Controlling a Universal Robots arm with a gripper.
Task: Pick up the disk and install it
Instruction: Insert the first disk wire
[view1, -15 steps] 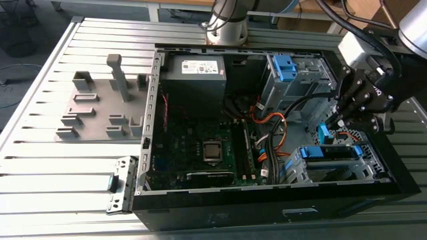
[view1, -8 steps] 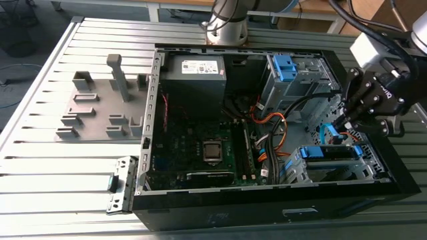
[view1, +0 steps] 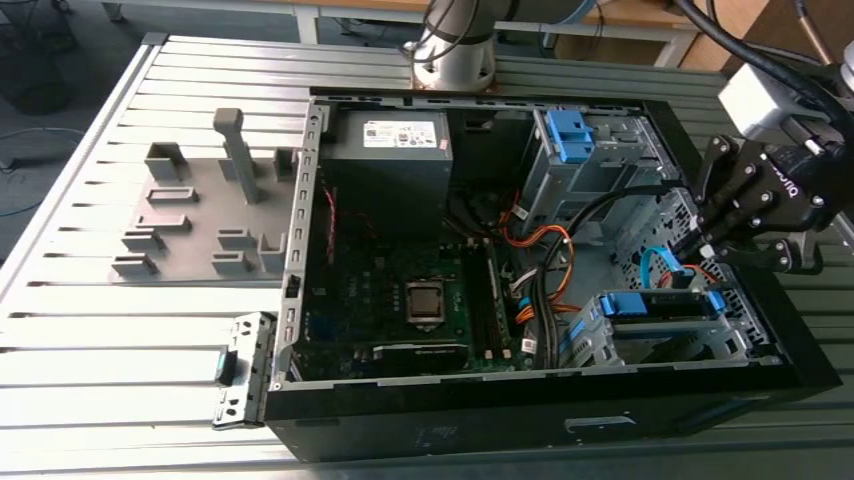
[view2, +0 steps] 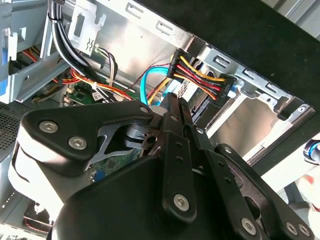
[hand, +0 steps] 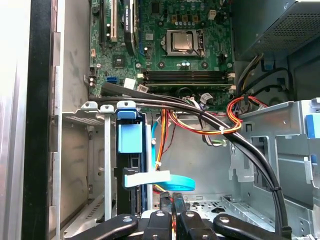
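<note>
Blue plastic frames the disk, which sits in the drive cage at the lower right of the exterior view. My gripper hangs just above its right-hand end, fingers pressed together with nothing that I can see between them. To do this step well, I judge I must stay square to the caddy's edge, press only gently, and keep off the light-blue cable crowding just beside my fingertips.
</note>
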